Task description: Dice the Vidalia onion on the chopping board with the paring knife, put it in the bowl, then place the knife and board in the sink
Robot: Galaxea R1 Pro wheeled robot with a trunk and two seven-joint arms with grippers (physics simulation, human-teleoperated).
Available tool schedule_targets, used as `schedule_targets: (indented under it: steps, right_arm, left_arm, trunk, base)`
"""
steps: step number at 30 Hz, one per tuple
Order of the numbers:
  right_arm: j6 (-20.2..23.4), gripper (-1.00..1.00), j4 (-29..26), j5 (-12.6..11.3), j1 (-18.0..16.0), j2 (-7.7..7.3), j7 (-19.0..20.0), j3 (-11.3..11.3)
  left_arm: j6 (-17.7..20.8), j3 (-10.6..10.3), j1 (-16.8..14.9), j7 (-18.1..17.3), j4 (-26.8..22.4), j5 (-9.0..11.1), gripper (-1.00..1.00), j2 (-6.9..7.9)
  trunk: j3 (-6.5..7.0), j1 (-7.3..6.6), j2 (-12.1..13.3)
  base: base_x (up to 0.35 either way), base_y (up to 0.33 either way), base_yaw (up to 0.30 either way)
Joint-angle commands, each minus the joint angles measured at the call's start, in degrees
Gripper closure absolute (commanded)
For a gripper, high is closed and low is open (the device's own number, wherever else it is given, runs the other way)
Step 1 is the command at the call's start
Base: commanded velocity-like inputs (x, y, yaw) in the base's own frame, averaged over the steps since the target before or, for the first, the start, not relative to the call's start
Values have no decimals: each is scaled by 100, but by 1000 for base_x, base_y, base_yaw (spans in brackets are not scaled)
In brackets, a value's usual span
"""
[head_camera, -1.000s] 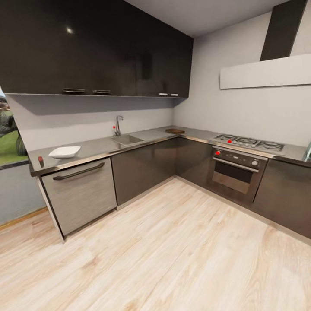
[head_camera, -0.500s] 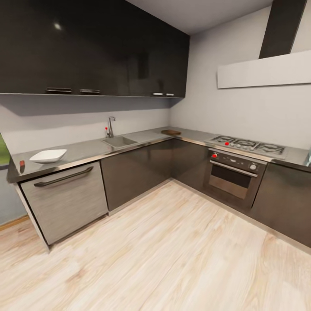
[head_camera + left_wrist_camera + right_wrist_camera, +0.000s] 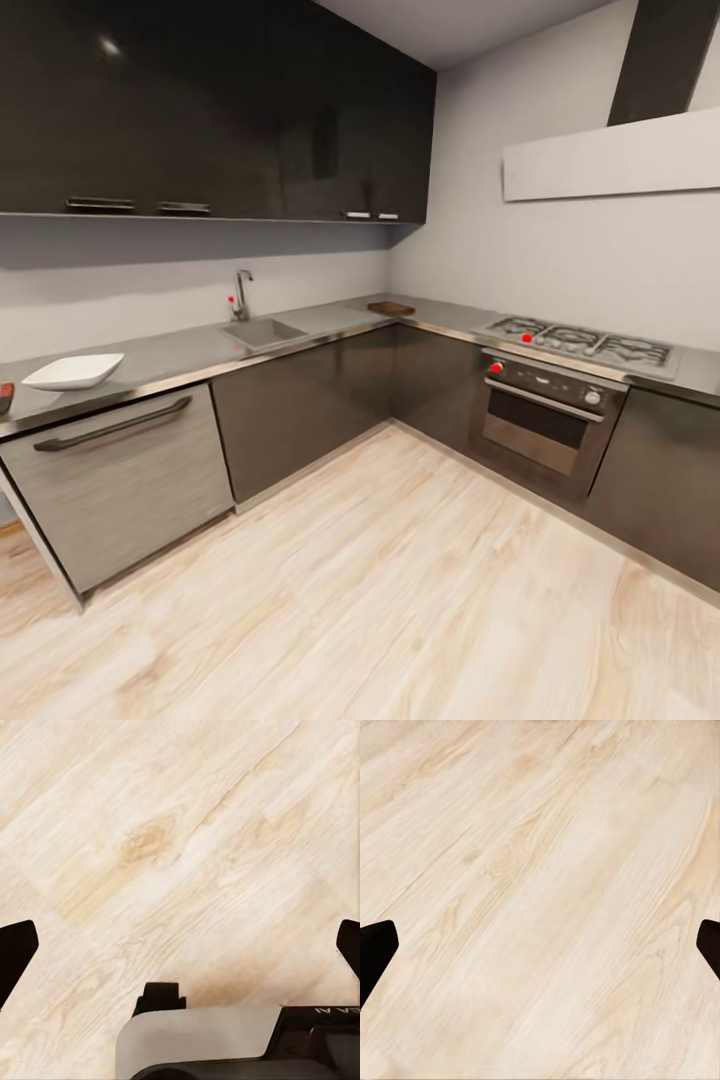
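Left gripper (image 3: 180,952) and right gripper (image 3: 540,945) both spread wide, dark fingertips at the edges of each wrist view, holding nothing, hanging over bare wood floor (image 3: 400,590) well away from the counter (image 3: 170,352). On the counter in the head view: one sink (image 3: 262,332) with one tap (image 3: 242,293), one white bowl (image 3: 73,371) far to its left, one knife (image 3: 5,396) with red handle at the frame edge beyond the bowl, one board (image 3: 391,308) in the corner to the sink's right. Onion not made out; inside of the sink too small to tell.
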Motion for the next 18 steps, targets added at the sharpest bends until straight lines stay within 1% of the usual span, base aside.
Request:
schedule_targets:
  steps: [1,7,18]
  right_arm:
    - [-15,-100,-2,-12,-1,4,5,-14]
    - [-15,-100,-2,-15,-1,4,5,-11]
    - [-15,-100,-2,-15,-1,12,5,-8]
  left_arm:
    - [-16,-1,-2,-1,-2,7,-100,1]
    - [-16,-1,-2,-1,-5,5,-100,1]
    - [-16,11,-2,-1,-17,11,-100,12]
  trunk:
    - [-8,3,-2]
    - [-17,3,-2]
    - [-18,3,-2]
  base:
    - [322,-80,0]
    - [324,-62,0]
    - [326,-5,0]
